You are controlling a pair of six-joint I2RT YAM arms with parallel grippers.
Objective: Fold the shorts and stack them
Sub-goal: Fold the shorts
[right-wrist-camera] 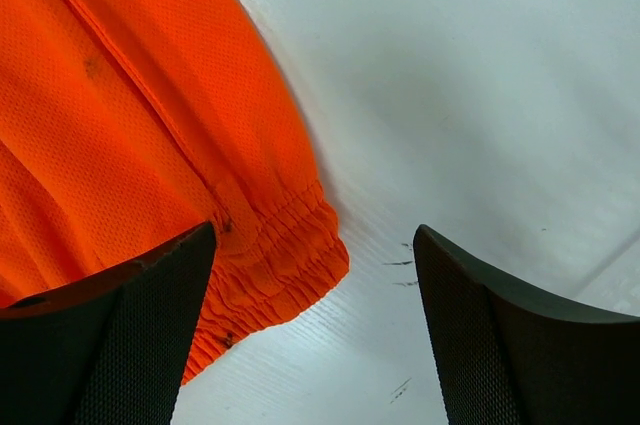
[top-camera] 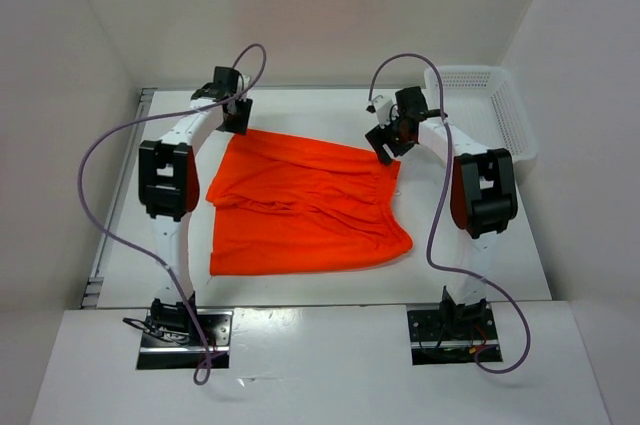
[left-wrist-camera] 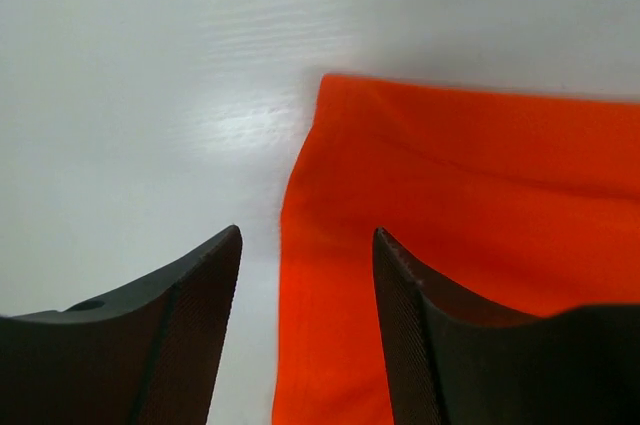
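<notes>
Left pincer [left-wrist-camera: 308, 235] hangs open over the far-left corner of the shorts [top-camera: 305, 205], gripping nothing. They're spread flat on the bench [top-camera: 480, 265] (a bit rumpled). Right pincer [right-wrist-camera: 315, 230] is open too, empty, above the gathered waistband corner.

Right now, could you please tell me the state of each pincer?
Left pincer: open, holding nothing, above the edge of the shorts.
Right pincer: open, holding nothing, beside the waistband.
</notes>
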